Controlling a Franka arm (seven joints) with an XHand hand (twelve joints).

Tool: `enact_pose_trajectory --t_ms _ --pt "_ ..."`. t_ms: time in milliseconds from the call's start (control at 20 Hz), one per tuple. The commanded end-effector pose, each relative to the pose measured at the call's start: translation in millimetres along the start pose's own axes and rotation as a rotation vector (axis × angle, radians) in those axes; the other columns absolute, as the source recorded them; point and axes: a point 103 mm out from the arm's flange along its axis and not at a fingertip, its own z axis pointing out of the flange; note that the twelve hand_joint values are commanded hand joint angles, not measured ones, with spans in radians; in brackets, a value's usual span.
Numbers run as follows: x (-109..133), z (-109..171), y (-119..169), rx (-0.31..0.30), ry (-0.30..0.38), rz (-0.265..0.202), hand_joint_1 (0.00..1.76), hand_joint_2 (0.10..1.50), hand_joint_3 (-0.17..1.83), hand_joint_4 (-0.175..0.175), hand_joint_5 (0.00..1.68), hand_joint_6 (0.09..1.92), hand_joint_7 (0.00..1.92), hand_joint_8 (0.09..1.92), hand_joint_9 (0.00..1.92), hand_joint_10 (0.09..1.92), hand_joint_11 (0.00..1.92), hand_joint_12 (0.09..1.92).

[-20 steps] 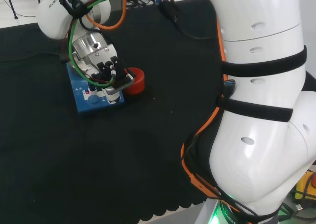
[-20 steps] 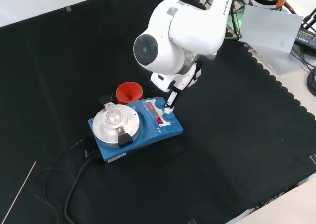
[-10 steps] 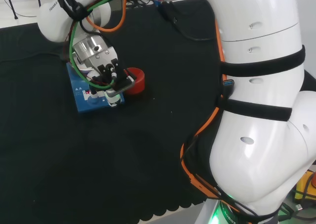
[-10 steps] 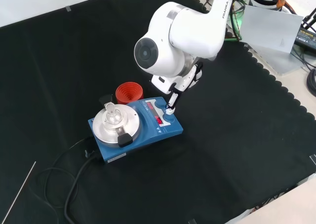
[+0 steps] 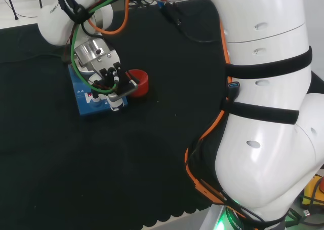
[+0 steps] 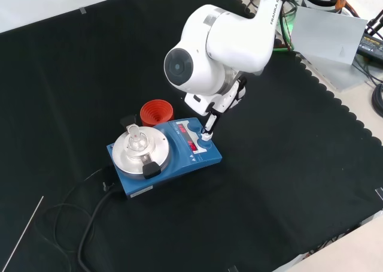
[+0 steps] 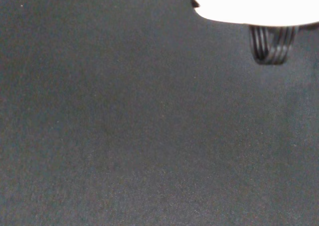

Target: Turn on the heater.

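The black-clothed surface (image 6: 287, 164) carries the blue heater (image 6: 164, 155) near its middle in the front view, a red ribbed ring (image 6: 156, 112) just behind it. The hand (image 6: 210, 117) reaches down with 2 straight fingers close together on the knob at the control panel, uncurled, holding nothing. Best to press or turn squarely on that knob, without sliding the heater.
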Motion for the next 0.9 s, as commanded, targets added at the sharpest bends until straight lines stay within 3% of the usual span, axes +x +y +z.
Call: enact_pose_trajectory --t_ms 50,900 --pt "2.1 0.0 0.1 0.003 -0.001 -0.001 1.64 0.43 1.38 -0.017 0.38 0.20 1.79 1.92 1.92 1.61 1.92 1.64" --pt "2.4 1.4 0.1 0.010 0.001 -0.003 1.64 0.43 1.38 -0.018 0.39 0.19 1.79 1.92 1.92 1.61 1.92 1.63"
